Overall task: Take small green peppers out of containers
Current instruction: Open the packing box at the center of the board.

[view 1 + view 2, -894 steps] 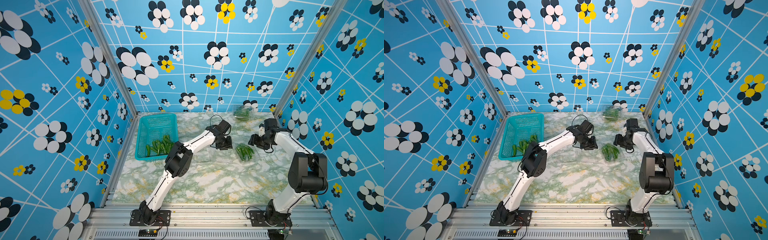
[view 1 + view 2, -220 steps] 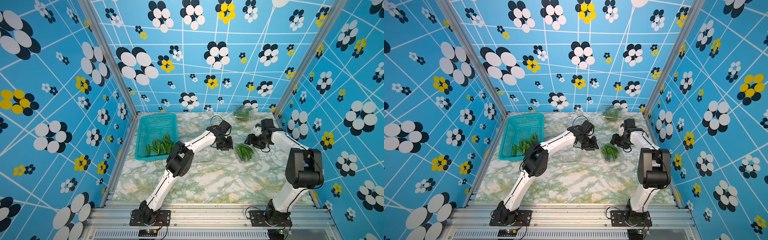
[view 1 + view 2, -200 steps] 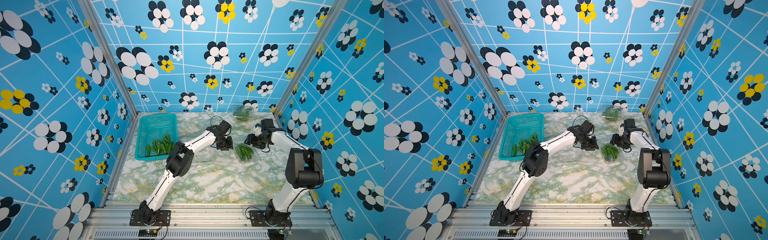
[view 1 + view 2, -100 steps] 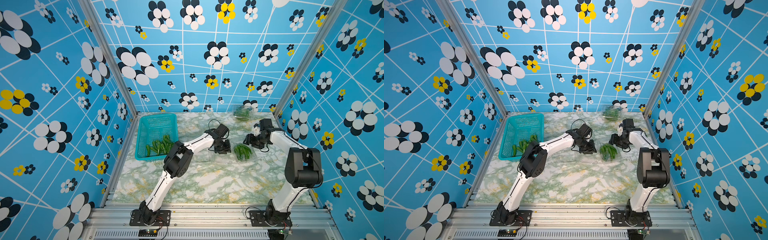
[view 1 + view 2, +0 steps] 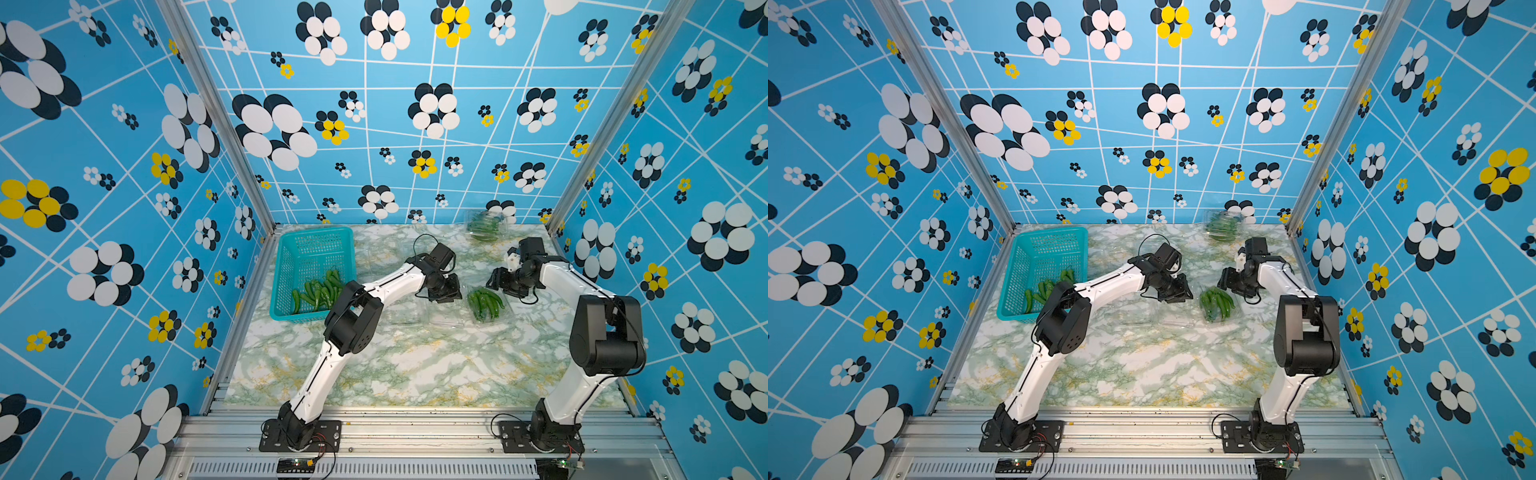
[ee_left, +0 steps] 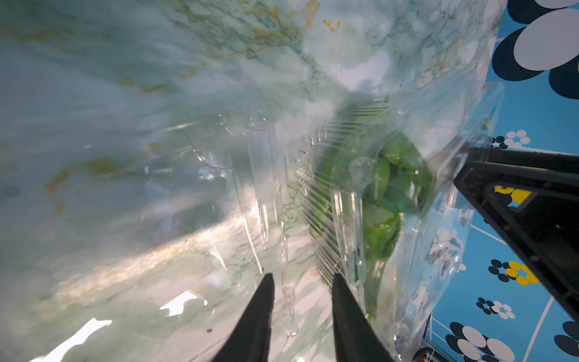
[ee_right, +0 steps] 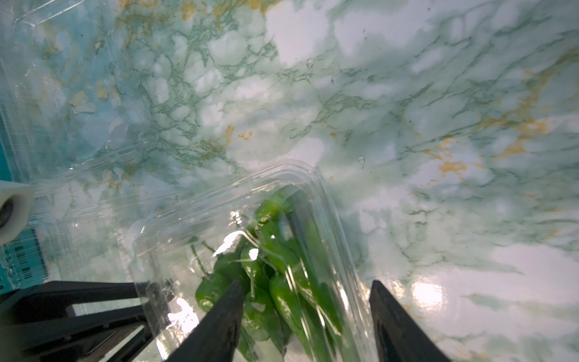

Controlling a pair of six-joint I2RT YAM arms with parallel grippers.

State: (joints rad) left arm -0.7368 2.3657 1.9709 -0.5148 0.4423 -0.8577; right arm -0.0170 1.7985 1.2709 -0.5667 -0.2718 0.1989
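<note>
Both sets of jaws are black, tapered, matt wedges. The left jaws stand narrow, with a folded clear rim of the open container (image 6: 344, 225) running between them; whether they pinch it cannot be told. The right jaws stand wide and hold nothing: one jaw stays higher than the peppers (image 7: 275, 275) inside, its mate stands outside the wall, above the surface (image 5: 415, 365). That container is thin, crinkly transparent plastic, a round-cornered rectangle with ribbed sides, at about 2 o'clock from the surface's middle in both top views. Its peppers are glossy, slender and curved, heaped together with thin stems. More clear moulded plastic (image 5: 405, 313) lies flat just beside it at 9 o'clock; lid or separate box cannot be told. A far container (image 5: 484, 224), also clear with green inside, sits at the back edge near 1 o'clock, touching the wall. A teal perforated basket (image 5: 307, 249) with a squared rim sits at 10 o'clock, close to the surface's left edge, a loose bunch of peppers (image 5: 318, 291) in its near end. Glossy green-veined marble print with yellow flecks covers the surface; toward 6 o'clock it spreads open between the two arm bases, while patterned blue walls close it in at 9, 12 and 3 o'clock
</note>
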